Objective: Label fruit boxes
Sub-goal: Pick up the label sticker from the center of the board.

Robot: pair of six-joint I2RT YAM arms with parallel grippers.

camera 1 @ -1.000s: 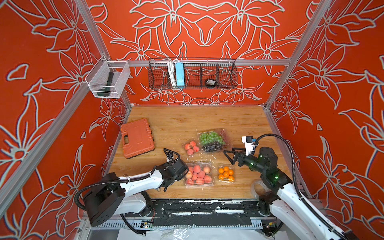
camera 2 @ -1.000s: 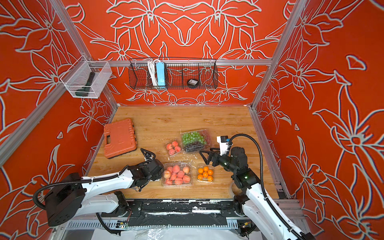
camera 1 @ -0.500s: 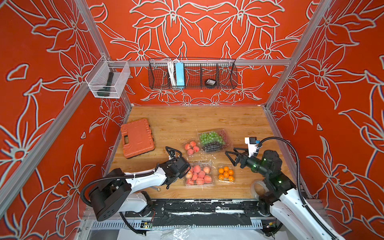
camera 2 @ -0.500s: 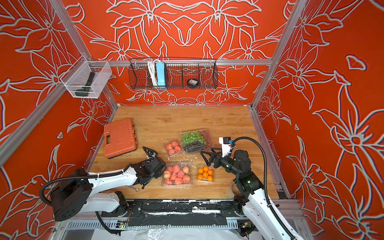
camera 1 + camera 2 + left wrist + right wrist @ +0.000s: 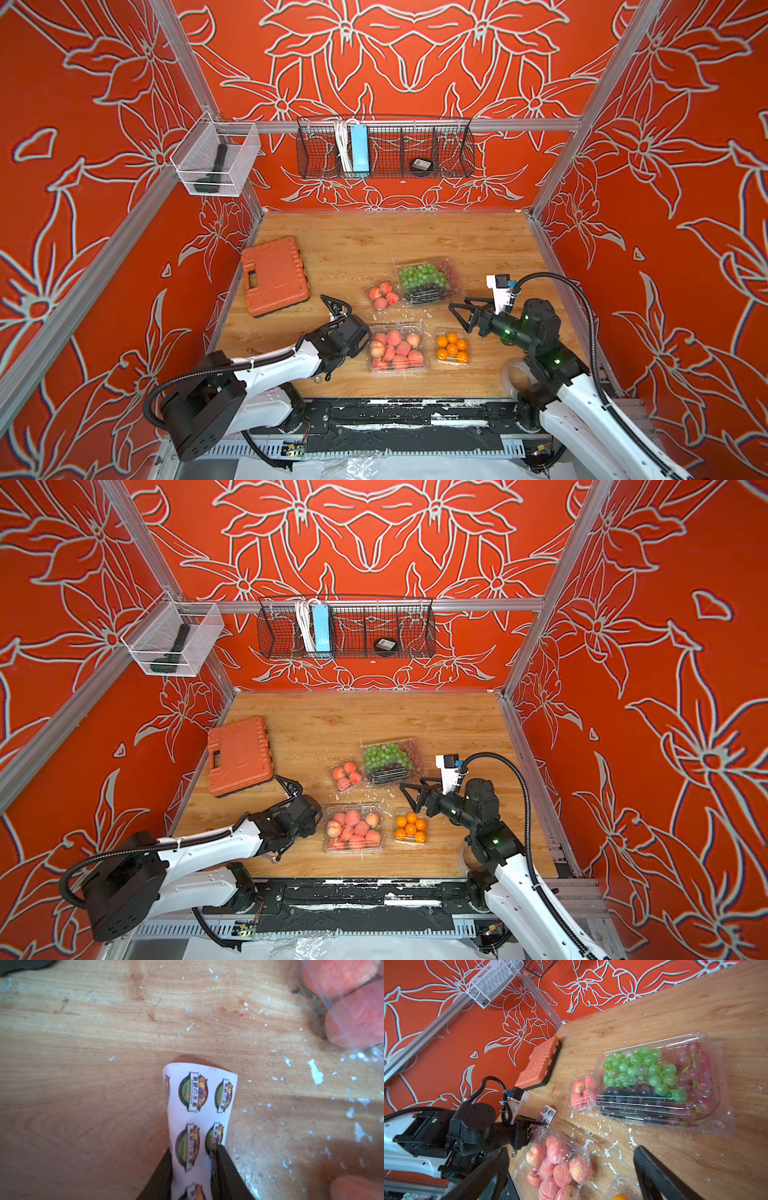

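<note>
Four clear fruit boxes lie on the wooden table: a large one of peaches, a small one of peaches, one of oranges and one of green and dark grapes. In the left wrist view my left gripper is shut on a white sheet of round stickers, which curls between the fingers just above the table, left of the large peach box. My right gripper hovers open and holds nothing, between the grape box and the orange box.
An orange tool case lies at the table's left side. A black wire basket and a clear mesh bin hang on the walls. White flecks litter the wood round the boxes.
My left gripper has shut on the sticker sheet and its arm has barely moved. The right arm has barely shifted, with its jaws still wide.
</note>
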